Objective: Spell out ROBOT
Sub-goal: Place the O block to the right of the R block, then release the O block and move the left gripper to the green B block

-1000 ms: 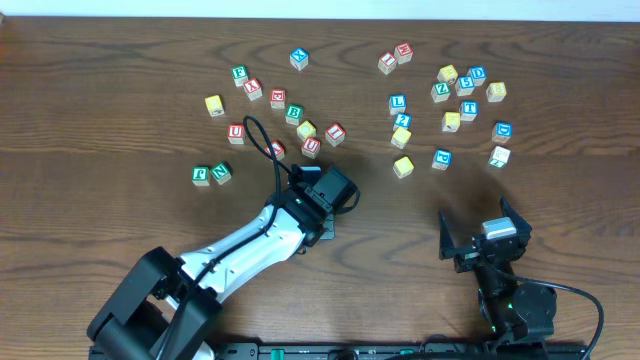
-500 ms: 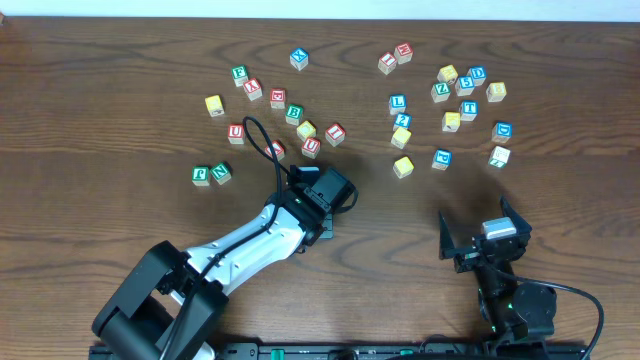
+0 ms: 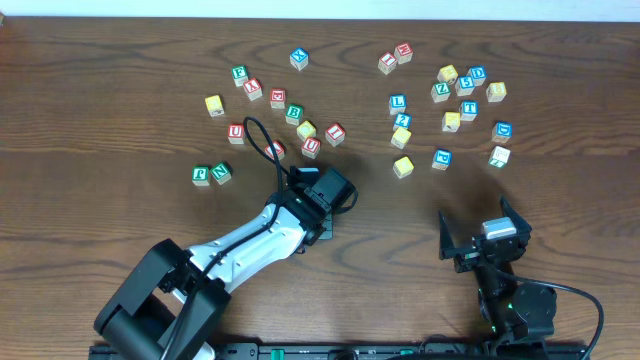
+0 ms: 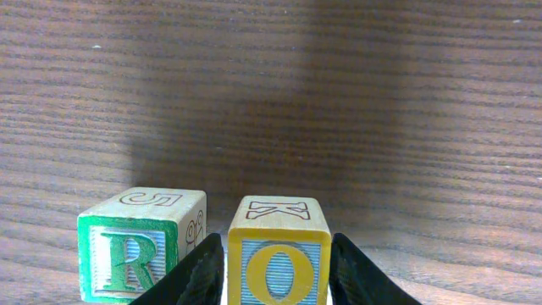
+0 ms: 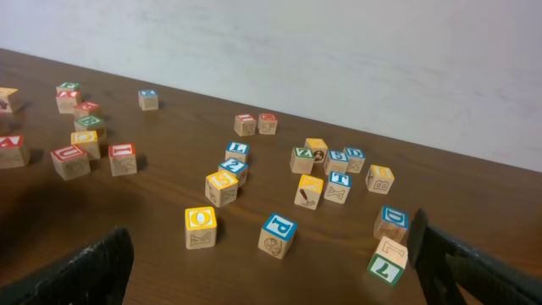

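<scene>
In the left wrist view a yellow O block stands on the table between my left gripper's two black fingers, which are loose at its sides. A green R block stands just left of it, a small gap apart. In the overhead view the left gripper covers both blocks. My right gripper is open and empty at the front right, and its fingers frame the right wrist view. A green B block and a blue T block lie among the scattered blocks.
Loose letter blocks lie in two groups across the far half of the table, a left cluster and a right cluster. A green 7 block and a blue P block are nearest the right gripper.
</scene>
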You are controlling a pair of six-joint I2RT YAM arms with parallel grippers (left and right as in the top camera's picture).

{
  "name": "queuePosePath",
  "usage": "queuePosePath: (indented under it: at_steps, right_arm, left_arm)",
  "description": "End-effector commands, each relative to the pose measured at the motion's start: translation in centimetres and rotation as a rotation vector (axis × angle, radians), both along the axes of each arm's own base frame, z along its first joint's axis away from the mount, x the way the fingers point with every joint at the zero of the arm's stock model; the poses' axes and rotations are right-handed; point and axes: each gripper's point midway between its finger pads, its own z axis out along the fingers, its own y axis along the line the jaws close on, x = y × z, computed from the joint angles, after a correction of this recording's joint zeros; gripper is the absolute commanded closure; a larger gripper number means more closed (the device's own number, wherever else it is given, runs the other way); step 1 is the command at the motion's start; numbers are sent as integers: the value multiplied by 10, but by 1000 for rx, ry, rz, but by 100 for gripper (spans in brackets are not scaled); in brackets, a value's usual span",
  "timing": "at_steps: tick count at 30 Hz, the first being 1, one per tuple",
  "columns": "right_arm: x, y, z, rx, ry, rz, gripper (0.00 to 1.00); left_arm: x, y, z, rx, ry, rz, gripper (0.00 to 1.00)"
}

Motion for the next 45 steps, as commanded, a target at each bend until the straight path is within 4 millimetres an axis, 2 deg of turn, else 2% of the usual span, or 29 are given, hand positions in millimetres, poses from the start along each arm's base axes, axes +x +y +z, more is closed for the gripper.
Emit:
queuePosePath:
  at_steps: [1, 14, 22, 25, 28, 29, 31, 34, 36, 38, 39, 40, 42, 43, 45]
  right_arm:
    - [0, 0, 0, 10, 3, -1, 1]
    - [0, 0, 0, 10, 3, -1, 1]
    - [0, 0, 0, 10, 3, -1, 1]
    - [0, 0, 0, 10, 3, -1, 1]
    - [0, 0, 0, 10, 3, -1, 1]
    - [0, 0, 0, 10, 3, -1, 1]
    - [0, 0, 0, 10, 3, -1, 1]
    - [0, 0, 0, 10, 3, -1, 1]
    - [0, 0, 0, 10, 3, -1, 1]
    - [0, 0, 0, 10, 3, -1, 1]
    - [0, 0, 0, 10, 3, -1, 1]
    - [0, 0, 0, 10, 3, -1, 1]
    - [0, 0, 0, 10, 3, -1, 1]
    - [0, 0, 0, 10, 3, -1, 1]
    - [0, 0, 0, 10, 3, -1, 1]
  left_arm:
    - [-2, 7, -6, 25, 10, 10, 61]
    - [-3, 5, 5, 6, -1, -7, 61]
    - [1, 2, 31, -40, -58, -18, 61]
    - [3, -4, 52, -86, -102, -55, 61]
    - [12, -12, 104, -147, -208, -115, 54]
    - [17, -16, 129, -175, -268, -137, 51]
    - [28, -14, 163, -172, -359, -146, 48]
    - [47, 3, 188, -147, -373, -92, 45]
    - [65, 22, 196, -104, -360, -58, 44]
    - [84, 32, 201, -42, -293, -143, 32]
    - [95, 38, 202, -4, -262, -159, 30]
    - [102, 40, 202, 14, -246, -165, 30]
    - [144, 46, 200, 43, -216, -138, 30]
    - [157, 45, 198, 43, -212, -129, 30]
    - [173, 38, 192, 20, -186, -167, 30]
